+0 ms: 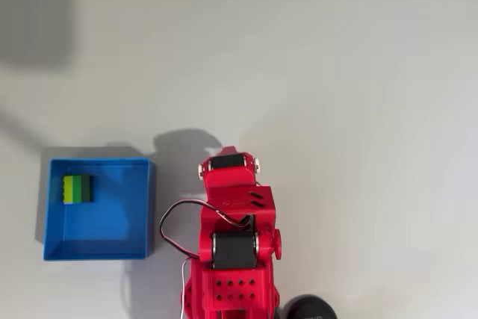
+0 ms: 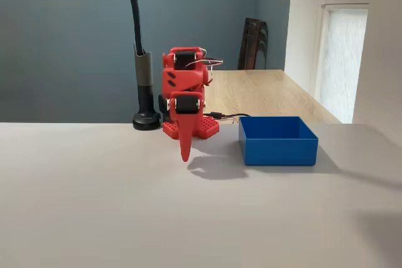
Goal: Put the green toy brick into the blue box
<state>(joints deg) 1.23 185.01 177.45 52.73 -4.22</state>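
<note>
Green toy brick [image 1: 78,188]: inside blue box [image 1: 146,207], upper-left corner in overhead view, touching floor.
Box: near tabletop's left edge there.
Handling, judged: light, rigid, slick plastic; pinch across flat sides.
Gripper [image 2: 186,153]: folded down beside box, fingers together, holding nothing.

In the overhead view the brick [image 1: 78,188] lies in the box [image 1: 97,248], near its upper left corner. The box sits on the worktop [image 1: 358,72] just left of the arm [image 1: 235,237]. In the fixed view the box [image 2: 278,148] stands right of the claw [image 2: 186,149].
</note>
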